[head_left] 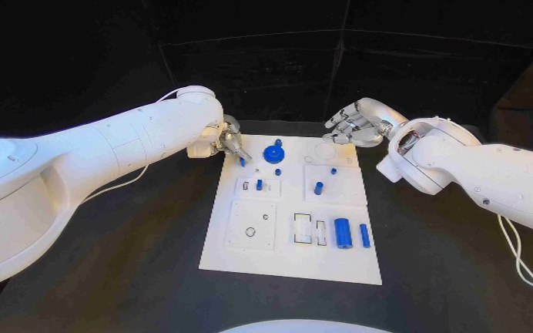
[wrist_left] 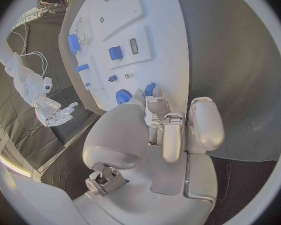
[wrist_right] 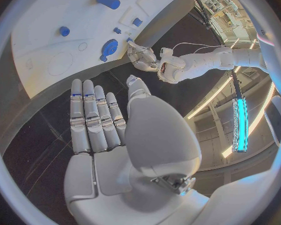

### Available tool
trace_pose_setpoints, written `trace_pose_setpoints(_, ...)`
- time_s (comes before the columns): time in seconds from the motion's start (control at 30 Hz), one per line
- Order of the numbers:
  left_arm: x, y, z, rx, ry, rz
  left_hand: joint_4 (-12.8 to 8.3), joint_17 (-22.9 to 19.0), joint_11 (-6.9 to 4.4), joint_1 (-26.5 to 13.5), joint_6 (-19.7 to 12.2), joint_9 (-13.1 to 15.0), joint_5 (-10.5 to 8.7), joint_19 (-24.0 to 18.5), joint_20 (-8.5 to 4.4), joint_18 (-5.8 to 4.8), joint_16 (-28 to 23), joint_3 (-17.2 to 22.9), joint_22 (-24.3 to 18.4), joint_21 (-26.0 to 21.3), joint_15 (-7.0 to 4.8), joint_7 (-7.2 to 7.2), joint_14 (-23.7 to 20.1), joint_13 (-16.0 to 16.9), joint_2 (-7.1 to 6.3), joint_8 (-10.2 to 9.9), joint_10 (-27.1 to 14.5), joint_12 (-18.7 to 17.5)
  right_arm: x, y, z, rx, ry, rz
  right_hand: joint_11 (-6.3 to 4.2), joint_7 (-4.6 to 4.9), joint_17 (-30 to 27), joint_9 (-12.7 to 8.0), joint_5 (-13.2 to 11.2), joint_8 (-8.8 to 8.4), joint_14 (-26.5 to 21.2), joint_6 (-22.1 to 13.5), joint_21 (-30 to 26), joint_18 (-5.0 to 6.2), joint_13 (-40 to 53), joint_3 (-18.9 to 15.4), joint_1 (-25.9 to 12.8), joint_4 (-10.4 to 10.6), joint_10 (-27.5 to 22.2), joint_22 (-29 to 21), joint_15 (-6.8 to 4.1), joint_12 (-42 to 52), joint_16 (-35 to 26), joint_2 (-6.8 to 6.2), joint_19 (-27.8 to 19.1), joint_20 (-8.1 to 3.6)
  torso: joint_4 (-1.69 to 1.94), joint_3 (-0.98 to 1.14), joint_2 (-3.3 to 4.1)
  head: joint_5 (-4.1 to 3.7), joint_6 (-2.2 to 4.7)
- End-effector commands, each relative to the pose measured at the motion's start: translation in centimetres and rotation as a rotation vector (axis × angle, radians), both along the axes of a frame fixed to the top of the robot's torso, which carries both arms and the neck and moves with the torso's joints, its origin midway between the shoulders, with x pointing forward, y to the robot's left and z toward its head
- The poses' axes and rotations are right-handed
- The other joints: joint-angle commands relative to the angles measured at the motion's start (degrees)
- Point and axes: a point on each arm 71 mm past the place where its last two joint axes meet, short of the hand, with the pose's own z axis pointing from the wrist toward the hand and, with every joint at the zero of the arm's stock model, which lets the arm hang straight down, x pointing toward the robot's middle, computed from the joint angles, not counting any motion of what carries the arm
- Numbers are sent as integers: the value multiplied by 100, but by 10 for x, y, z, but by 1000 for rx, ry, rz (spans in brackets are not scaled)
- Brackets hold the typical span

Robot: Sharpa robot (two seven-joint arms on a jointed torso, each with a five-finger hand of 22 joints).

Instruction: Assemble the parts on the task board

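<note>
- Head view: left hand (head_left: 230,142) pinches a small blue part (head_left: 243,161) over the board (head_left: 291,264); loose parts lie beyond it, so assembly looks barely begun.
- Right wrist view: right hand (wrist_right: 97,120), fingers straight, empty, beside the board's far edge.

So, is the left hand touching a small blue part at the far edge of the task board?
Touching. In the left wrist view the left hand has its fingertips closed around a small blue part at the task board edge.
</note>
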Motion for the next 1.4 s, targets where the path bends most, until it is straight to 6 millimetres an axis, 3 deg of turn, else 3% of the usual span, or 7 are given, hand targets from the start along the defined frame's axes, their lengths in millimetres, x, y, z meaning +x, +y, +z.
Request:
trace_pose_setpoints(0.03, 0, -2, 1, -6, -4, -12, -61, 1509, -25, 88, 8, -10, -14, 23, -3, -8, 18, 20, 8, 22, -27, -21, 595, -9, 15, 13, 31, 11, 0, 1, 2, 8, -10, 2, 1, 163, -5, -4, 26, 28, -21, -47, -20, 58, -6, 0, 20, -20, -39, -5, -2, 34, -8, 47, 45, -9, 2, 0, -3, 3, -2)
trace_pose_setpoints(0.23, 0, -3, 1, -25, -2, -8, -436, 1509, -62, 592, -81, -89, 40, 21, -27, -3, 18, 592, 13, 19, -59, -53, 595, -40, 263, -58, -11, -33, 0, 1, 2, 8, -9, 3, 2, 164, -8, -4, 31, 31, -22, -46, -23, 58, -6, 1, 18, -19, -42, -8, -1, 35, -8, 51, 47, -9, -1, -2, -1, 8, -9)
trace_pose_setpoints(0.3, 0, -3, 1, -35, -2, -1, -585, 1509, -49, 691, -121, -132, 257, 17, -28, -2, 18, 920, 8, 11, -55, -40, 595, -69, 237, -85, -39, -67, 0, 1, 2, 8, -9, 3, 2, 164, -8, -4, 31, 31, -22, -46, -23, 58, -6, 1, 18, -19, -42, -8, -1, 35, -8, 51, 47, -9, -1, -2, -1, 8, -9)
trace_pose_setpoints(0.43, 0, -3, 1, -51, -4, 10, -856, 1509, 12, 569, -158, -167, 627, 4, 0, 7, 18, 2004, -13, -16, -2, 42, 595, -149, -25, -26, -52, -139, 0, 1, 2, 8, -8, 3, 2, 164, -8, -4, 31, 31, -22, -46, -23, 58, -6, 1, 18, -19, -42, -8, -1, 35, -8, 51, 47, -9, 2, -2, -2, 7, -13)
trace_pose_setpoints(0.6, -1, 1, 1, -80, 2, 32, -1080, 1509, -5, -104, -244, -67, 586, 2, 38, 4, 18, 3407, 0, -26, 8, 53, 595, -222, -522, 269, 2, -128, 1, 1, 2, 9, -7, 3, 3, 164, -14, -4, 41, 36, -25, -44, -30, 58, -6, 1, 13, -14, -46, -12, 0, 37, -8, 57, 49, -8, 4, -1, -6, 2, -13)
trace_pose_setpoints(1.03, -11, 10, 13, -110, -51, 60, -1136, 1509, 0, -416, -293, 19, 564, 0, 33, 9, 18, 3801, -6, -42, 3, 19, 595, -269, -625, 450, 17, -118, 2, 2, 1, 9, -4, 2, 4, 165, -22, -3, 51, 41, -30, -44, -39, 57, -6, 4, 10, -10, -54, -18, 2, 39, -9, 67, 51, -7, 14, -10, -5, 22, -7)
trace_pose_setpoints(1.4, -39, 11, 15, -131, -135, 25, -1164, 1509, -8, -459, -297, 37, 559, 1, 30, 10, 18, 3872, -6, -45, -2, 11, 595, -292, -662, 490, 16, -125, 4, 0, 1, 12, -6, -2, 4, 165, -25, -4, 53, 43, -33, -45, -43, 57, -7, 5, 13, -12, -58, -21, 3, 40, -10, 68, 50, -6, 11, -12, -4, 77, -30)
